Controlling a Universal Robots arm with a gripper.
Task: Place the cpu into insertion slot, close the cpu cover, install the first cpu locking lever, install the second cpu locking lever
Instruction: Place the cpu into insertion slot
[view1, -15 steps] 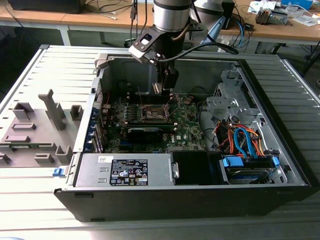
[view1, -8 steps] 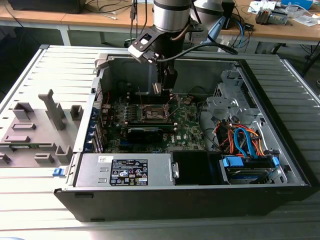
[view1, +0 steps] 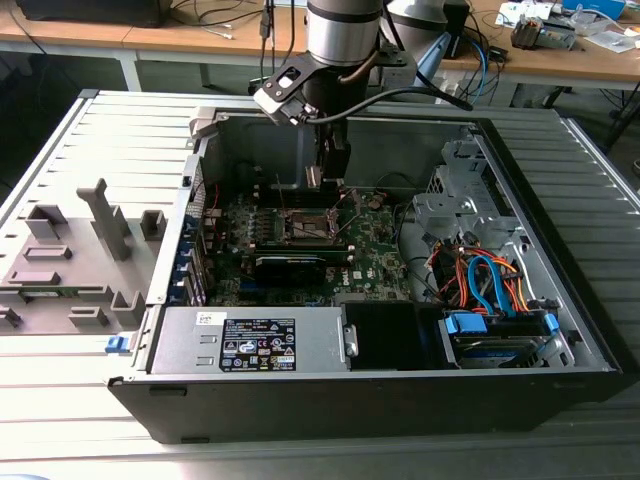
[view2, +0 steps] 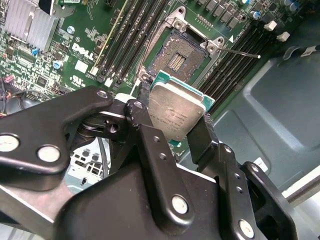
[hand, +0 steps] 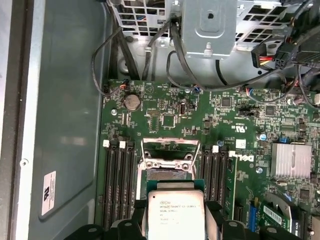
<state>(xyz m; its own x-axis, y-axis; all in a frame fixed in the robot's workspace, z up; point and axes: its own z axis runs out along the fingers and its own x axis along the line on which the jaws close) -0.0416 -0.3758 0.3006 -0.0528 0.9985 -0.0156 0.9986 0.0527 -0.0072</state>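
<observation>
My gripper (view2: 172, 122) is shut on the cpu (view2: 176, 111), a flat square chip with a silvery top and green edge, pinched by two black fingers (view2: 150, 145). The chip hangs tilted just above the board, close to the insertion slot (view2: 176, 58), whose brownish contact field lies bare inside a metal rim. In the first wrist view the cpu (hand: 175, 212) sits just short of the insertion slot (hand: 167, 173), and the cpu cover (hand: 167, 150) looks raised at the slot's far side. A thin locking lever (view2: 240, 52) sticks out beside the slot. In the exterior view my gripper (view1: 318, 180) hovers over the slot (view1: 310, 225).
Black memory slots (view2: 125, 35) flank the socket on both sides. A finned silver heatsink (hand: 291, 161) sits on the board. The case walls (view1: 350, 135) surround the board; a drive cage with coloured cables (view1: 480, 280) and a power supply (view1: 255, 340) fill the front. A grey fixture (view1: 70, 260) lies outside.
</observation>
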